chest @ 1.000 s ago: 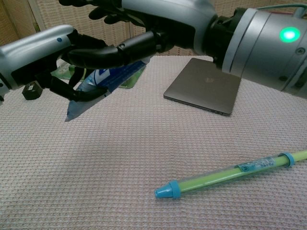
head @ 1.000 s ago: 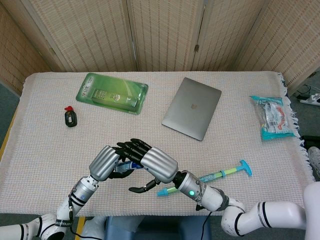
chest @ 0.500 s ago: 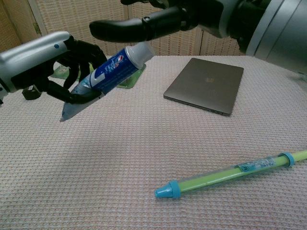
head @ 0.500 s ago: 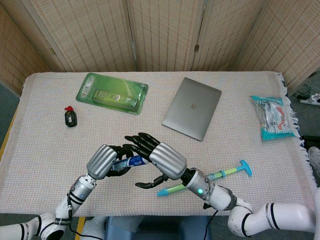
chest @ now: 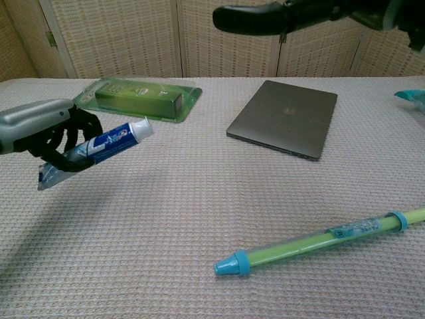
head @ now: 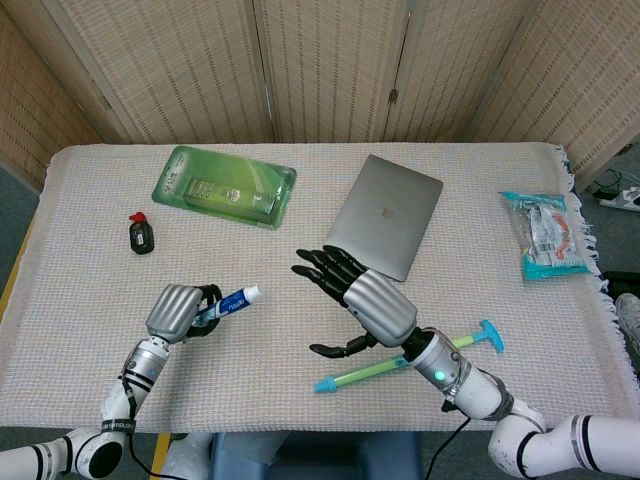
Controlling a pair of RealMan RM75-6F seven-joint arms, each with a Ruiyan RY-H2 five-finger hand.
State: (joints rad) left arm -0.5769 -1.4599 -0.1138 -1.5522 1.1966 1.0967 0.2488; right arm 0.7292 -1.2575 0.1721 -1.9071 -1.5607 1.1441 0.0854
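Fingers of the left hand (head: 178, 312) clench a toothpaste tube (chest: 99, 144), apparently capped; the right hand (head: 365, 303) is spread, released.

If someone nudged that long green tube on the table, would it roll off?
The green tube looks round and slim, so it would probably roll a little. Its blue crossbar would likely stop it soon. It seems light plastic, and the woven tablecloth should add grip.

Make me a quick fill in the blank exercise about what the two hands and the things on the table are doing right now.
The left hand holds a ____ tube.
The right hand holds nothing and its fingers are ____.
The closed laptop is ____ in colour.
The green tube has a ____ cap.

Missing words: toothpaste; apart; grey; blue
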